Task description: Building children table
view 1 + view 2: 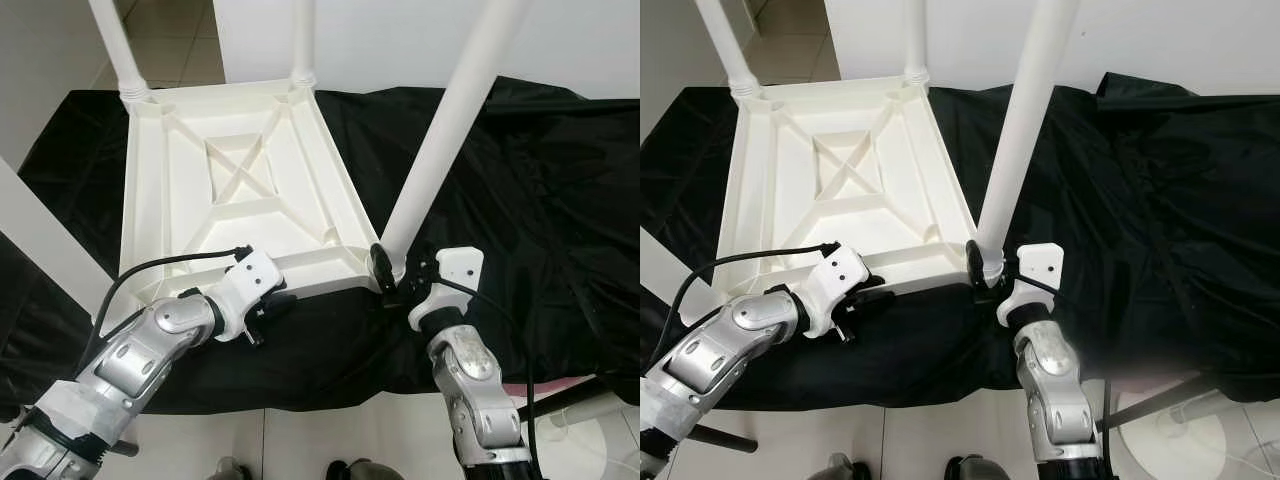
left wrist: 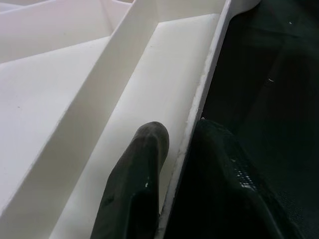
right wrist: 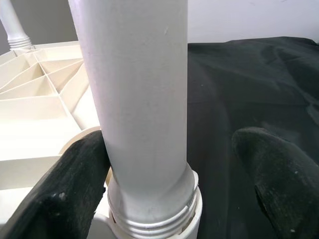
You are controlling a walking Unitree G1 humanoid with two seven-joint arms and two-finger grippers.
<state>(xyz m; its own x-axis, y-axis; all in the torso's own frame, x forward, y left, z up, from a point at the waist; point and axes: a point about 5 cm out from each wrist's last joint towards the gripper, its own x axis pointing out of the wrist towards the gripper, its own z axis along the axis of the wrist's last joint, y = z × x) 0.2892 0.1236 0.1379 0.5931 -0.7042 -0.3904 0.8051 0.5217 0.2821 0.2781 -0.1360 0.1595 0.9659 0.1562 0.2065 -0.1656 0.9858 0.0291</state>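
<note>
- Tabletop [image 1: 240, 190] lies inverted on black cloth [image 1: 540, 190], upper left of centre; four legs stand in corner sockets.
- Right gripper [image 1: 392, 275] straddles near leg [image 1: 440, 140] at its base, jaws parted, one finger touching.
- Left gripper [image 1: 262, 312] pinches near rim.
- Step, as judged: seating this leg. Next: clamp and twist it home.

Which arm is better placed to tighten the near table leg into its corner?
Right. Its tool already straddles the base of the leg at the corner socket, fingers open around it. The left tool grips the tabletop rim, steadying it.
</note>
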